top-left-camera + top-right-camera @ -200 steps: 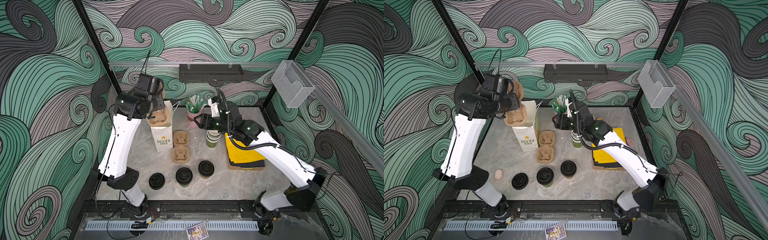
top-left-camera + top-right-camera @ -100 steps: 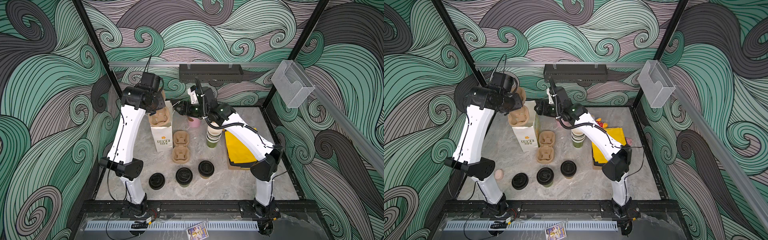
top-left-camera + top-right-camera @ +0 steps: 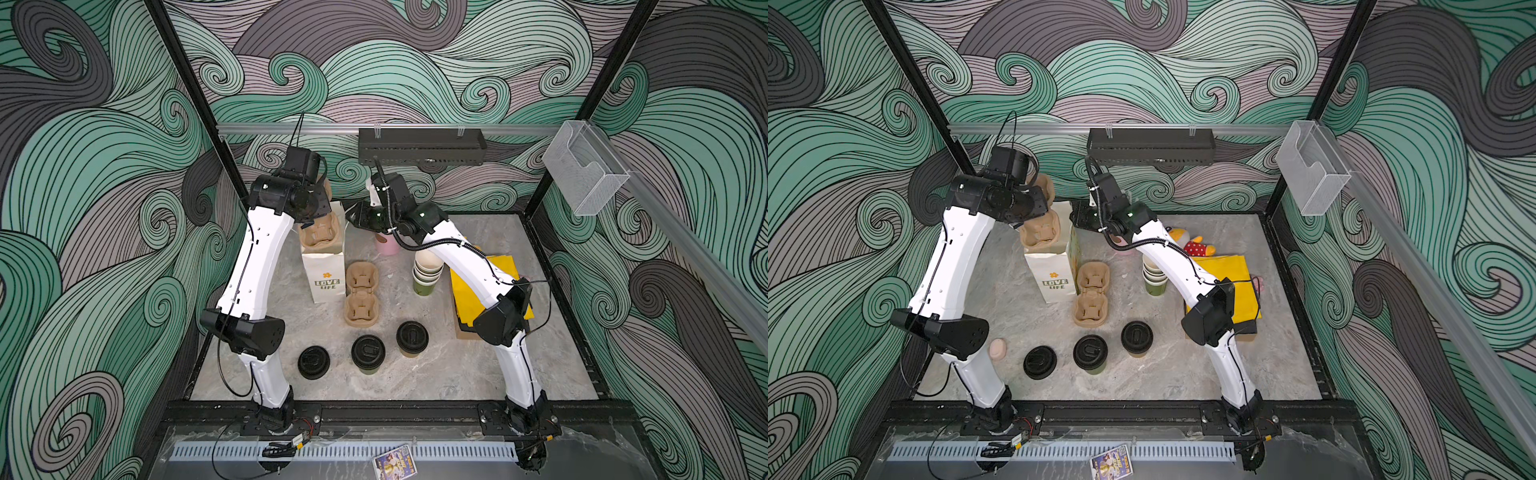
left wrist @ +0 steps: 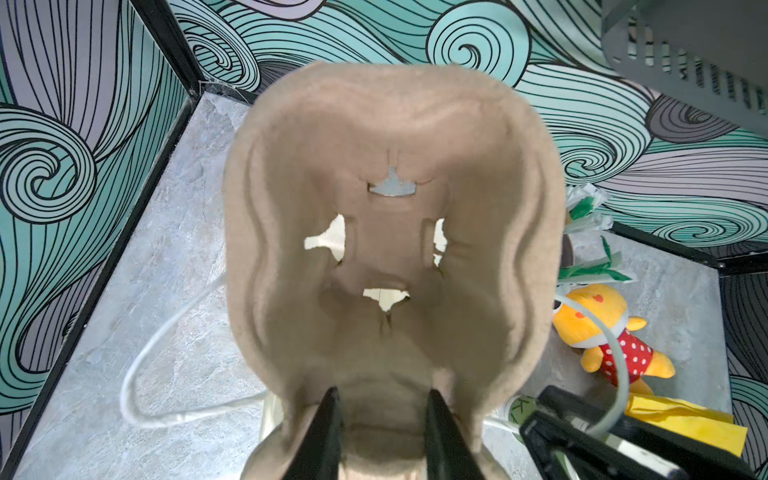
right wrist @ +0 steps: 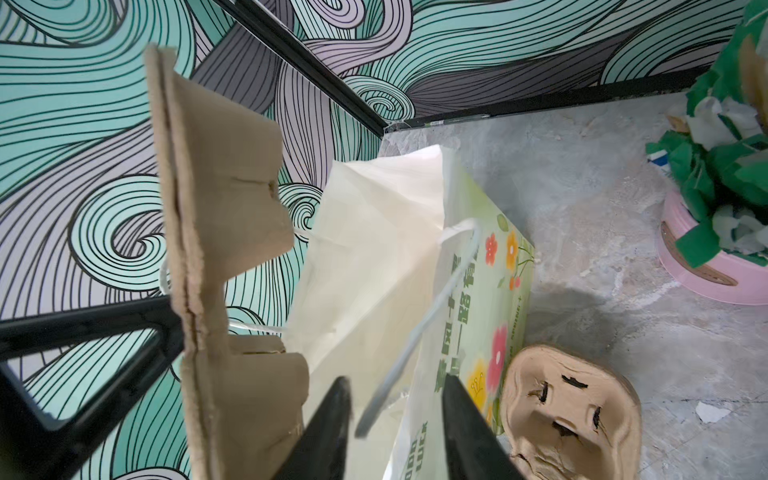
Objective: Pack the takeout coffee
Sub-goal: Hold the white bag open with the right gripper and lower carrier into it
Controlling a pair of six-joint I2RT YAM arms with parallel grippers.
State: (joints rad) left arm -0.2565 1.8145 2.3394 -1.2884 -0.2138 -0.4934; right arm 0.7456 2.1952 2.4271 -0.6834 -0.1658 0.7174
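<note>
**Q:** Two lidded cups stand where?

**A:** At the front of the table. The green cup [image 3: 368, 352] and the brown cup [image 3: 411, 337] are upright, side by side and not touching, with a loose lid [image 3: 313, 362] just left of them. Neither cup is packed yet.

**Q:** And farther in?

**A:** Spare carriers [image 3: 361, 293] lie flat mid-table beside the upright paper bag [image 3: 324, 272].

**Q:** The grippers?

**A:** Both are at the far end by the bag's mouth, well apart from the cups. The left gripper [image 4: 380, 395] is clamped on the middle of a carrier [image 4: 374, 166], held on end above the mouth. The right gripper [image 5: 397, 386] has its jaws apart, and the handle cord [image 5: 432, 299] runs between them unpinched.

**Q:** What governs the next move?

**A:** Probably how the carrier's near-vertical long axis lines up with the bag's narrow mouth. The cups lie frontward of both grippers, the brown one on the right arm's side.
</note>
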